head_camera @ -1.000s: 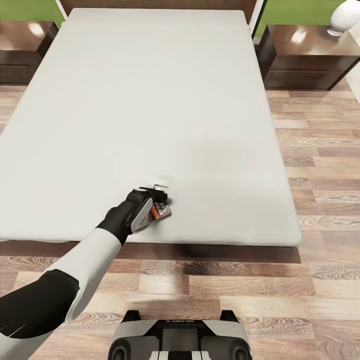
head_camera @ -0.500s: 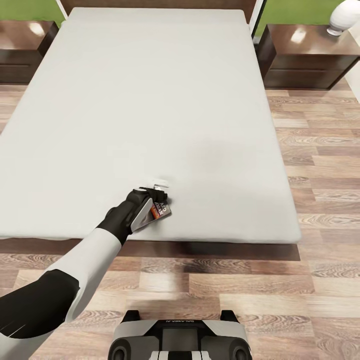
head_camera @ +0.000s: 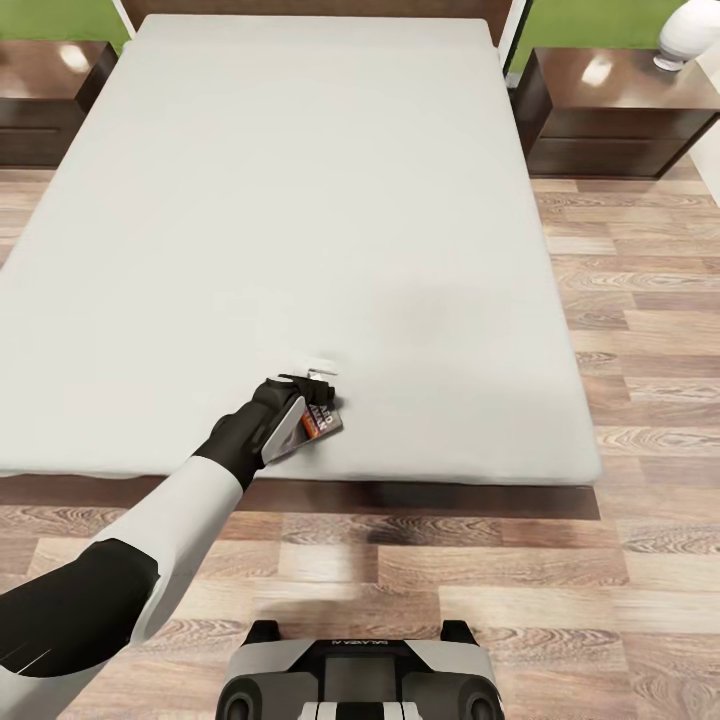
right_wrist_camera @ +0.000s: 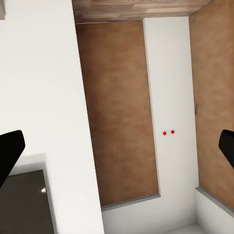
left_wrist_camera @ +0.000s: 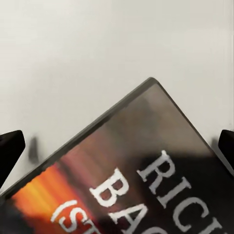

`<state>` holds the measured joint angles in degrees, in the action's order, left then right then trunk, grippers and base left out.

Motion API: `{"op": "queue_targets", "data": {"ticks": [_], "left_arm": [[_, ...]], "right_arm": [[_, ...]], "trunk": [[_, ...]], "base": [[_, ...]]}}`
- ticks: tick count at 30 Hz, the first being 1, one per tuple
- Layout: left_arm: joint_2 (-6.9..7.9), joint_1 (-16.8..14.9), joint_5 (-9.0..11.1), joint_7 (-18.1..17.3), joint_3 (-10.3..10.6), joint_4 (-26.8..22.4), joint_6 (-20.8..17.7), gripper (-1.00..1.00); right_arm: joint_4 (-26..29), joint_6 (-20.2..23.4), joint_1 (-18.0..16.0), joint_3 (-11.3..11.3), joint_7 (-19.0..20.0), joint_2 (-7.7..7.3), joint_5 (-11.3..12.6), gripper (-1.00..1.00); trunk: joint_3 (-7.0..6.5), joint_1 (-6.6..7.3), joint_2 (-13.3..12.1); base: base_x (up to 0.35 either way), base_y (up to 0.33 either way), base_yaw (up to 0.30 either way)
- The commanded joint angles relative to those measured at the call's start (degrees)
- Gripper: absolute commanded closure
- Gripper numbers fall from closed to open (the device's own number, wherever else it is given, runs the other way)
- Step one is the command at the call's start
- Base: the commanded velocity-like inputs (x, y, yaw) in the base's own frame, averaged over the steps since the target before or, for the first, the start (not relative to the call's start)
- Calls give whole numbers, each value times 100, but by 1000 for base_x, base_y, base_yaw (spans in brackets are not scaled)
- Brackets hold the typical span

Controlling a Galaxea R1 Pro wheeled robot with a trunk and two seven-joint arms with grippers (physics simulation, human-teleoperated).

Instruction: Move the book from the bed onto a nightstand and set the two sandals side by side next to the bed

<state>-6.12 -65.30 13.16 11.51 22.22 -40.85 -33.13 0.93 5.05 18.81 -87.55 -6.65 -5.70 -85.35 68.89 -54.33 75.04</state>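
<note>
Our left pincer (head_camera: pixel 318 388), spread, straddles the book (head_camera: pixel 320 424) near the bed's (head_camera: pixel 300 200) foot edge; book held and rising with it, sandals untouched.

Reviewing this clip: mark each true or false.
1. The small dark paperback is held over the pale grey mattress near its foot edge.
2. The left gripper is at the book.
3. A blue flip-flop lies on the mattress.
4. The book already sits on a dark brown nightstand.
1. True: the small dark paperback is held over the pale grey mattress, near the foot edge.
2. True: the left gripper is at the book.
3. False: no flip-flop lies on the mattress.
4. False: the dark brown nightstand beside the headboard holds no book.
</note>
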Motion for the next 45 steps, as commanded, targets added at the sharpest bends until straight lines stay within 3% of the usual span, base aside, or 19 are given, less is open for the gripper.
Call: {"op": "queue_targets", "data": {"ticks": [1,45], "left_arm": [[2,0,119,53,19,236,-33,-100],[-4,0,117,53,19,232,-36,-100]], "right_arm": [[-5,13,0,-42,-20,-1,-60,-100],[-5,13,0,-34,-20,-2,-69,-100]], "trunk": [[2,0,2],[2,0,2]], "base": [[-68,0,0],[-25,10,0]]}}
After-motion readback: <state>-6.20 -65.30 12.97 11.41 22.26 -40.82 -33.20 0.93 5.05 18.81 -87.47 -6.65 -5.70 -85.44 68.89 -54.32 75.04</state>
